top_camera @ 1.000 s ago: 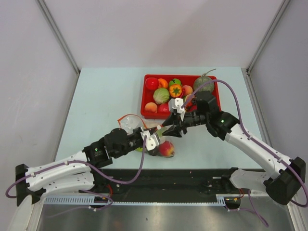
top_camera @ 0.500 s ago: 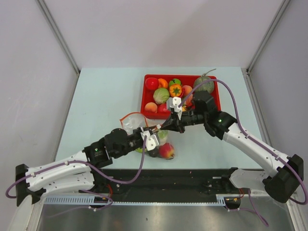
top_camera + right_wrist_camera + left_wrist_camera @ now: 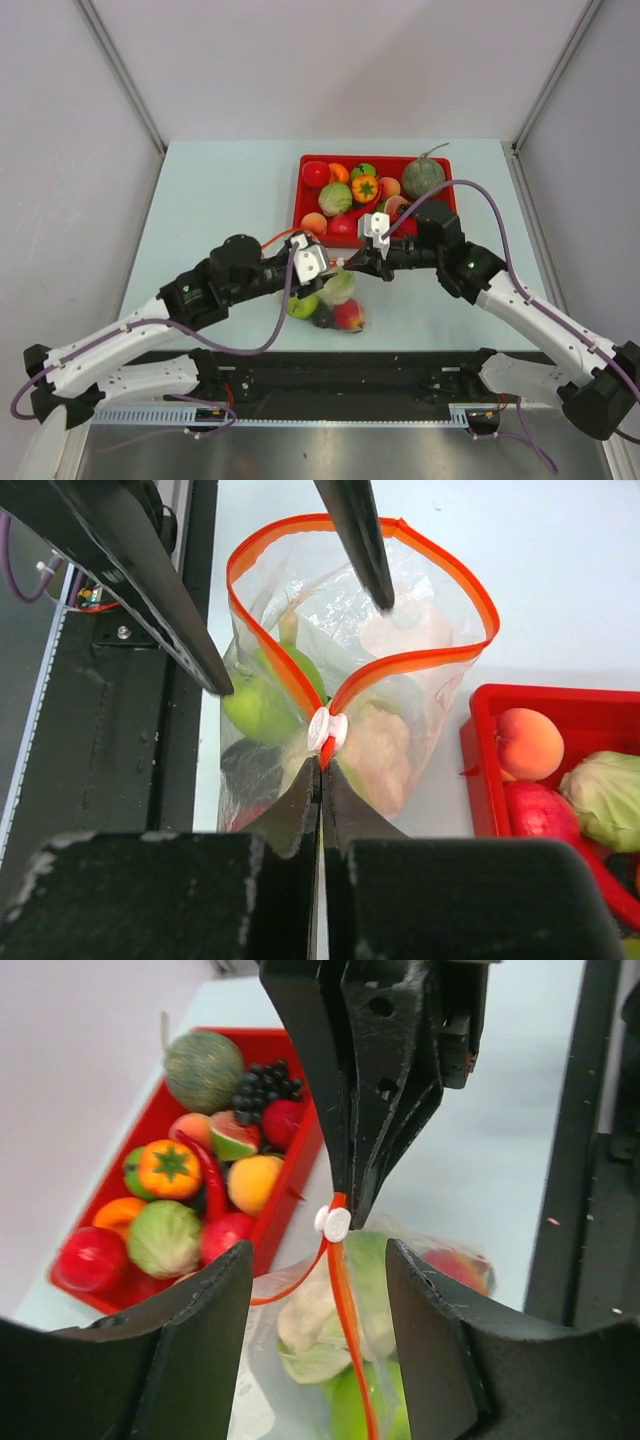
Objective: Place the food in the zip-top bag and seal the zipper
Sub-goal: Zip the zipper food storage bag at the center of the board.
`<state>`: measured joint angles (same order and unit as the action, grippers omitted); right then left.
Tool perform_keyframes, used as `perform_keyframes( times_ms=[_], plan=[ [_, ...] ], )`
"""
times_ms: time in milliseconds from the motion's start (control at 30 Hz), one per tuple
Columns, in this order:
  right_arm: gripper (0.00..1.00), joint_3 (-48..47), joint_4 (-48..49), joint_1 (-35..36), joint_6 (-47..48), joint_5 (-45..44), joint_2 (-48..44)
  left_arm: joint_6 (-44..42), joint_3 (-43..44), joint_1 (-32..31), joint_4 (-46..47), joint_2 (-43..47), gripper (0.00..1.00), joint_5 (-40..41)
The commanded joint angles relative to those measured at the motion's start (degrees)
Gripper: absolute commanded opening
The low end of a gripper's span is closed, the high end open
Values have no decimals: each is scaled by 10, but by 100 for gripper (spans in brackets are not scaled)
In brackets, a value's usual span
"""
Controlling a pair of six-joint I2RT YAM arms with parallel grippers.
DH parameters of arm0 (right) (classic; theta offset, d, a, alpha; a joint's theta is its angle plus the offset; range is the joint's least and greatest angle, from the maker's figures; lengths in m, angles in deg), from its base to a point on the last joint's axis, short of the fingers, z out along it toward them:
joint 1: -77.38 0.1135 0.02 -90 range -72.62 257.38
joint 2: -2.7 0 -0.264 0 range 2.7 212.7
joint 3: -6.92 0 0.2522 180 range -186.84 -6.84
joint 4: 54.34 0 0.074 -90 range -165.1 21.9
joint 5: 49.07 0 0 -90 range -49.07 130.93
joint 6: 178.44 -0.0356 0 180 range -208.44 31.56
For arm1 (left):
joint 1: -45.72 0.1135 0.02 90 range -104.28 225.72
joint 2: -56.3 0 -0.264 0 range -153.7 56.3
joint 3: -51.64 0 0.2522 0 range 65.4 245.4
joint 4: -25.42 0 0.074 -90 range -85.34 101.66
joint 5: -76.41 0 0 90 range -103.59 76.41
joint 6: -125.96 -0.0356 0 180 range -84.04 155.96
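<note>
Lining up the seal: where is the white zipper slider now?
In the right wrist view, the white slider sits beyond the tips of the shut right gripper, where the two orange strips of the zipper meet, left of the red tray.

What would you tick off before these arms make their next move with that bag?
1. Right gripper shut on the zipper beside the white slider: ok.
2. Left gripper open, holding nothing: ok.
3. Left fingers clear of the zip-top bag: cannot tell.
4. Bag mouth sealed: not ok, it gapes.
5. Food in the bag: ok, several pieces.
6. Red tray emptied: not ok.
</note>
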<state>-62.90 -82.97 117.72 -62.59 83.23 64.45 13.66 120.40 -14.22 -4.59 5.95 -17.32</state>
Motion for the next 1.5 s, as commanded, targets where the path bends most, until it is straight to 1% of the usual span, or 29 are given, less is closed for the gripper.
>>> perform_keyframes(
  times_ms=[0, 33, 133, 233, 267, 333, 367, 533, 633, 767, 867, 1100, 1200, 1233, 1333, 1400, 1433, 1467],
  plan=[
    [0, 10, 41, 3, 25, -13, -37, 67, 57, 28, -52, -47, 60, -108],
    [0, 14, 41, 4, 27, -17, -44, 67, 69, 31, -58, -60, 59, -132],
    [0, 19, 42, 2, 28, -25, -52, 67, 84, 31, -60, -77, 57, -167],
    [0, 30, 46, 4, 34, -26, -63, 67, 92, 32, -62, -94, 53, -172],
    [0, 35, 48, 4, 36, -26, -67, 65, 93, 32, -56, -98, 50, -174],
    [0, 38, 52, 4, 37, -23, -71, 67, 92, 32, -47, -101, 48, -175],
    [0, 38, 52, 4, 41, -23, -72, 67, 94, 32, -45, -106, 45, -176],
    [0, 44, 55, 3, 47, -20, -81, 60, 100, 33, -43, -126, 41, -175],
    [0, 46, 55, 4, 52, -18, -86, 66, 98, 45, -32, -129, 43, -167],
    [0, 50, 52, 4, 55, -18, -90, 66, 101, 58, -28, -132, 55, -171],
    [0, 53, 53, 4, 57, -15, -91, 57, 99, 59, -24, -128, 62, -174],
    [0, 54, 56, 4, 63, -13, -92, 46, 92, 61, -28, -131, 63, -202],
    [0, 54, 54, 4, 70, -15, -93, 44, 97, 62, -32, -137, 56, -222],
    [0, 54, 54, 4, 72, -16, -92, 43, 99, 62, -33, -139, 48, -225],
    [0, 55, 54, 4, 74, -18, -95, 42, 104, 66, -41, -147, 38, -230],
    [0, 55, 55, 4, 76, -17, -97, 43, 105, 72, -47, -152, 33, -233],
    [0, 55, 54, 4, 76, -17, -98, 43, 107, 75, -48, -156, 28, -234],
    [0, 56, 53, 4, 77, -18, -99, 41, 107, 78, -50, -158, 26, -234]
  ],
)
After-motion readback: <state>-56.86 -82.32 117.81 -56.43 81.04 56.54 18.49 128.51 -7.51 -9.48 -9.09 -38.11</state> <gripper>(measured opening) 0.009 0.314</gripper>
